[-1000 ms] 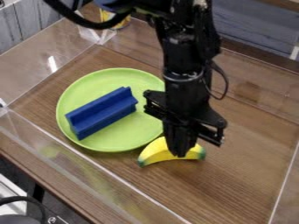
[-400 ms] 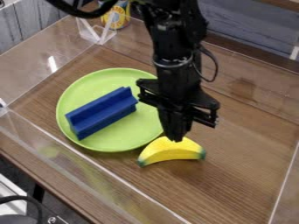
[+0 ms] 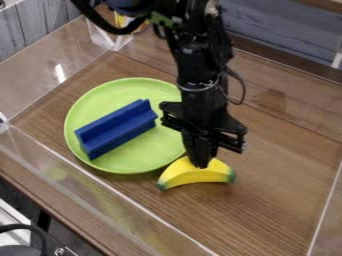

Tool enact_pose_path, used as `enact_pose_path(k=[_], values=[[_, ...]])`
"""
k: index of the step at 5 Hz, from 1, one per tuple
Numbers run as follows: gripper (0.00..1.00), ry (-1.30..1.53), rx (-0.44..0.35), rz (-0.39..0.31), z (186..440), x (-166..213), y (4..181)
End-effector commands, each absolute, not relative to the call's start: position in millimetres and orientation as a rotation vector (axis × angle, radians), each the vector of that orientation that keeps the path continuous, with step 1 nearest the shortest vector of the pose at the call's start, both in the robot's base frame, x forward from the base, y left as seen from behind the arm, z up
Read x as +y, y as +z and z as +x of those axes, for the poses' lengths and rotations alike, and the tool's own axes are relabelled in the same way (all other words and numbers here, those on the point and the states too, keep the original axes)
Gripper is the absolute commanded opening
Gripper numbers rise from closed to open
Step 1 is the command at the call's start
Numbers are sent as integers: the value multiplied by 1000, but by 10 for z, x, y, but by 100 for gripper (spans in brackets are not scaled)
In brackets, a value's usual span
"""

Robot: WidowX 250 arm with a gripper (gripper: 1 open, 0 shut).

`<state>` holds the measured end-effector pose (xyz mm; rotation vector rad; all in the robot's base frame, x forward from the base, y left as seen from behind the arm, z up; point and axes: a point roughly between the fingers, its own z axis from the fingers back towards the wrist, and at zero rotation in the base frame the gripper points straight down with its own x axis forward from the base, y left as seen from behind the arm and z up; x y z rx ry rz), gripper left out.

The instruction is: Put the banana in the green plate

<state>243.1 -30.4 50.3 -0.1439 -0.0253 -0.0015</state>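
The banana (image 3: 197, 178), small and yellow with dark tips, lies on the wooden table just off the near right rim of the green plate (image 3: 91, 104). My gripper (image 3: 201, 161) points straight down over the banana's middle, its black fingers pressed together and shut. Its tip is at the banana's top edge, and I cannot tell whether it touches. Nothing is held between the fingers.
A blue ridged block (image 3: 118, 127) lies across the middle of the plate. Clear plastic walls (image 3: 40, 160) ring the work area on the left and near sides. A yellow object (image 3: 127, 18) sits at the back behind the arm.
The shut gripper rose off the banana and shifted slightly left, then came down again to the banana's top. The banana, plate and block have stayed in place.
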Motion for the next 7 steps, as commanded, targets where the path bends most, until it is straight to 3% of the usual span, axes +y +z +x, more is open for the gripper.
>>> enact_pose_path(k=[1, 2, 3, 5, 6, 7], values=[[0, -30, -72, -155, 2584, -248, 548], [0, -10, -71, -160, 2520, -189, 490], [100, 8, -68, -166, 2453, -140, 433], [100, 64, -71, -162, 2406, -137, 305], [0, 104, -71, -162, 2459, -171, 239], [0, 117, -64, -156, 2438, -113, 267]])
